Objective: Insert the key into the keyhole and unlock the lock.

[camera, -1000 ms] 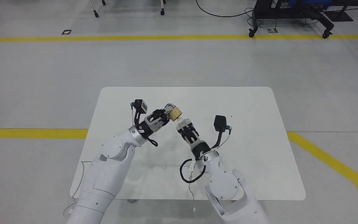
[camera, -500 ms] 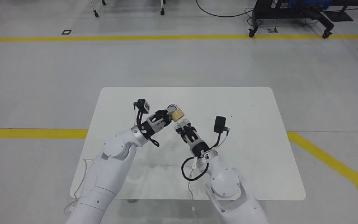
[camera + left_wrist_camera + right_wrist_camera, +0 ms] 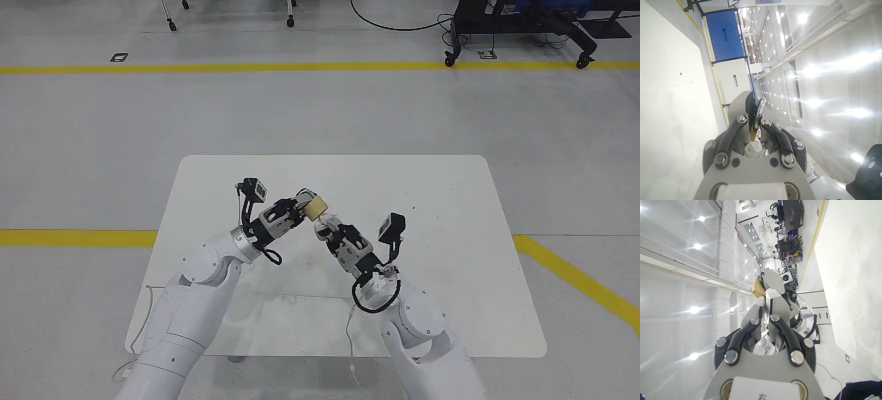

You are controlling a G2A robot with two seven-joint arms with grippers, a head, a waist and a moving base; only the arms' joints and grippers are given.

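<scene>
**A:** Where was the small brass padlock?

**B:** Up in the air over the middle of the white rectangular bench, not resting on it. The left gripper had its fingers clenched on it, with the brass body poking out toward the other arm.

**A:** And the thin silver metal key?

**B:** Pinched flat between the fingers of the right gripper. Its blade pointed at the free end of the padlock (the end a key would go into). From the right wrist, the blade ran straight up to the brass.

**A:** Was it in?

**B:** Hard to say. The fingertips crowded the join, so the tip might have been just inside the slot or only touching the face.

**A:** How far along, then?

**B:** By my reckoning, past the middle. Both pieces were in hand, lifted, brought together and roughly lined up. What remained was seating the key fully, turning it, and seeing the padlock spring open, and I saw no sign of that.
</scene>
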